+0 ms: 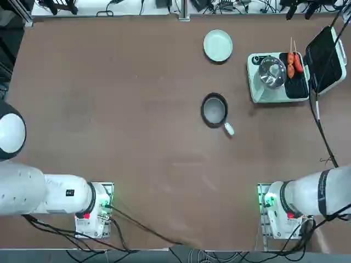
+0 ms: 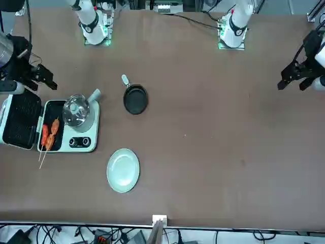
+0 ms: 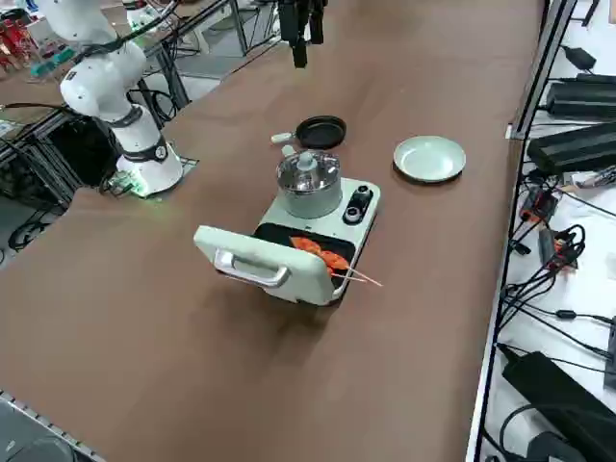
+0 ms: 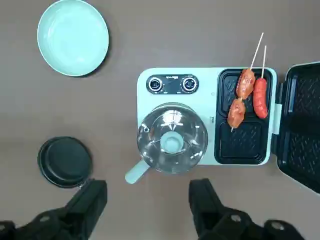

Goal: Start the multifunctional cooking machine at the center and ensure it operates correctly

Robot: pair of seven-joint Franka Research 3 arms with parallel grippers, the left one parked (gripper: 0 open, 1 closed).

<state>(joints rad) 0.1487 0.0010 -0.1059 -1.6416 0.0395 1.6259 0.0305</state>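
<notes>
I have the right gripper (image 4: 147,187) above the worktop (image 1: 159,148), by the near side of the cooker (image 4: 205,107), its fingers spread and released, nothing between them. The cooker sits far right on the worktop, its black lid (image 4: 304,125) folded open to the right, so that side reaches well beyond the body. The pot (image 4: 172,150) stands on the left half, its handle (image 4: 136,172) jutting past the near edge towards the left. Two skewers (image 4: 241,100) (image 4: 260,97) lie on the grill plate (image 4: 242,142), sticks poking over the far edge; the dials (image 4: 172,84) line the far edge at the left. Left of the cooker I see the pan (image 4: 65,161), a gap between them, and the plate (image 4: 73,37) farther out, apart from both. Broad worktop stretches left of the pan and between the cooker and the arm's base (image 1: 282,216).
</notes>
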